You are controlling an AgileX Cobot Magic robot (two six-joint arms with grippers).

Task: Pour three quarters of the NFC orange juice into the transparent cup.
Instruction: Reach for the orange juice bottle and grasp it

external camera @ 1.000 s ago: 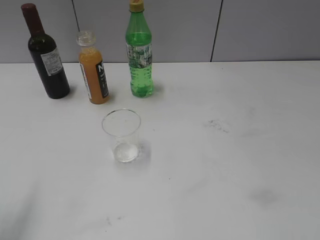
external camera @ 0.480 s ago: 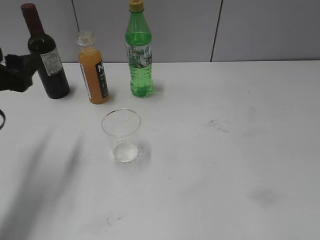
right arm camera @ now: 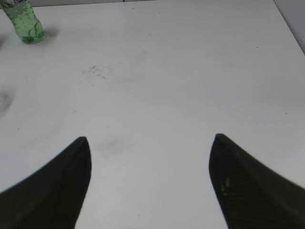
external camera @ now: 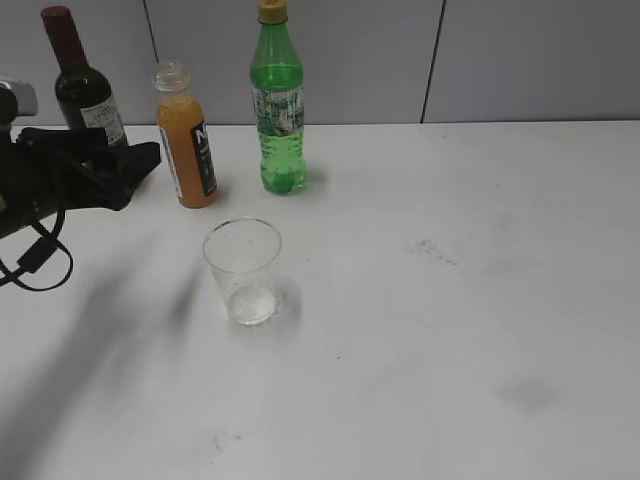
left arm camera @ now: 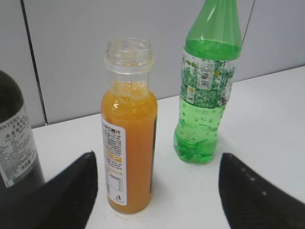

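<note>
The NFC orange juice bottle (external camera: 188,140) stands upright and uncapped at the back left of the white table, its label black and white. It stands left of centre in the left wrist view (left arm camera: 128,138). The transparent cup (external camera: 243,270) stands empty in front of it. My left gripper (external camera: 135,170) is open, just left of the juice bottle at mid-height and apart from it; in its wrist view (left arm camera: 155,183) the bottle stands between and beyond the fingertips, nearer the left one. My right gripper (right arm camera: 150,160) is open over bare table and is out of the exterior view.
A dark wine bottle (external camera: 82,95) stands behind my left arm. A taller green bottle (external camera: 279,105) stands right of the juice, also in the left wrist view (left arm camera: 206,90) and at the right wrist view's top left (right arm camera: 24,21). A grey wall backs the table.
My left arm has come in from the left edge and moved right, in front of the wine bottle, up to the juice bottle. Bottles and cup have not moved.
</note>
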